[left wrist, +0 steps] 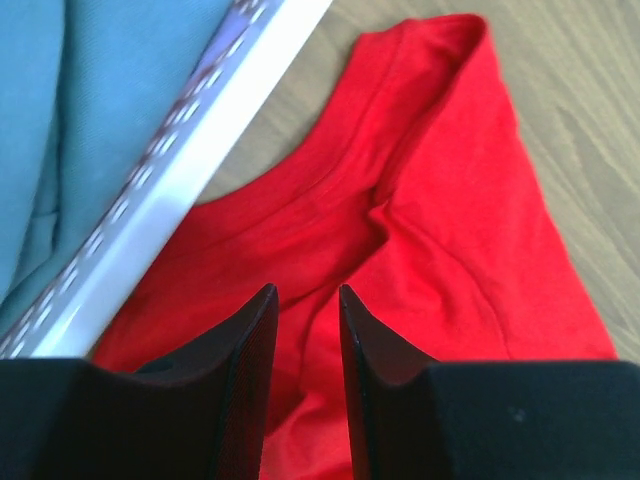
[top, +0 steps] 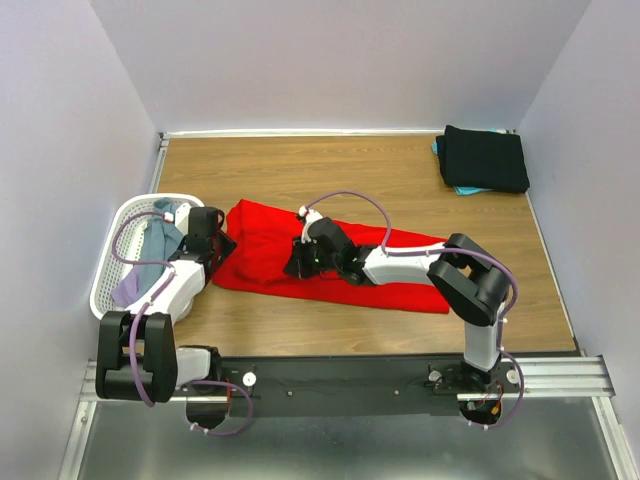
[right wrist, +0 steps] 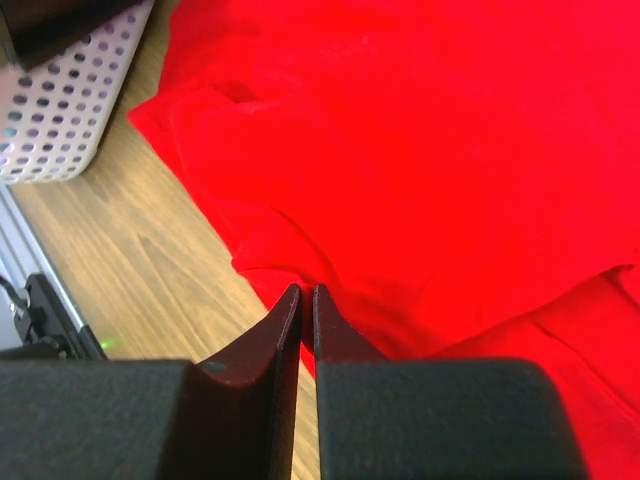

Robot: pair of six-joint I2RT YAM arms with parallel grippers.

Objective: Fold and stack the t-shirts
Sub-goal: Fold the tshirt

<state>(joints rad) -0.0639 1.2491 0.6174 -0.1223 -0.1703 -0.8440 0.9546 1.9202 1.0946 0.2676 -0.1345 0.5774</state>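
A bright red t-shirt [top: 400, 270] lies folded into a long strip across the middle of the table. My left gripper [top: 222, 243] sits at its left end, near the collar [left wrist: 400, 120]. Its jaws [left wrist: 307, 290] stand a narrow gap apart with nothing between them. My right gripper [top: 298, 262] is at the strip's near edge, and its jaws [right wrist: 307, 288] are pinched on the red hem [right wrist: 260, 275]. A folded black t-shirt [top: 485, 158] lies on a teal one [top: 462, 188] at the back right.
A white mesh laundry basket [top: 112, 270] stands at the left edge, holding a grey-blue shirt [top: 160, 245] and a lavender one [top: 130, 287]. Its rim [left wrist: 190, 170] runs right beside my left gripper, and its wall also shows in the right wrist view [right wrist: 70, 110]. Walls enclose the table.
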